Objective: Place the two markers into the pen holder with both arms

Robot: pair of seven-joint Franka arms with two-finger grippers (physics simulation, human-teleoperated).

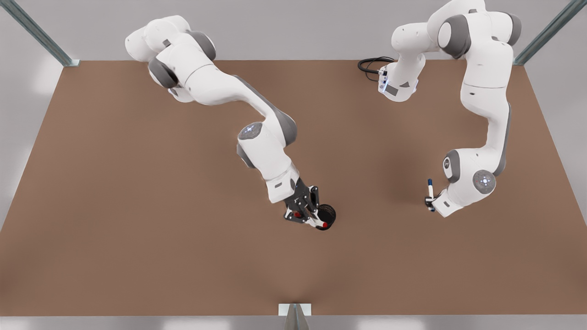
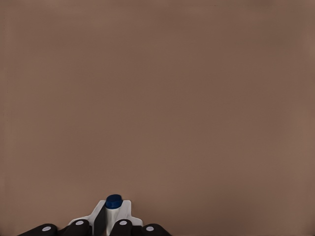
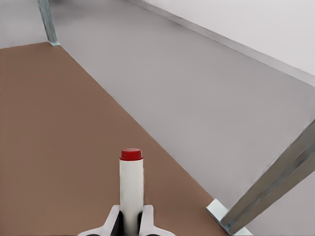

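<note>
The red marker (image 1: pixel 316 222) is tilted in my right gripper (image 1: pixel 306 215), which is shut on its white barrel, and its red end lies over the near rim of the black pen holder (image 1: pixel 328 213). In the right wrist view the red marker (image 3: pixel 131 179) sticks out from between the fingertips (image 3: pixel 109 222) of that gripper (image 3: pixel 131 220). At the front view's right, my left gripper (image 1: pixel 430 200) is shut on the blue marker (image 1: pixel 430 186), held upright above the table, well apart from the holder. The left wrist view looks along the blue marker (image 2: pixel 113 202) held in the gripper (image 2: pixel 113 220).
The brown table (image 1: pixel 137 206) spreads wide around both arms. A black cable (image 1: pixel 372 64) loops at the back near the base of the arm on the front view's right. Metal frame posts (image 1: pixel 39 34) stand at the back corners, and a bracket (image 1: pixel 294 312) sits at the front edge.
</note>
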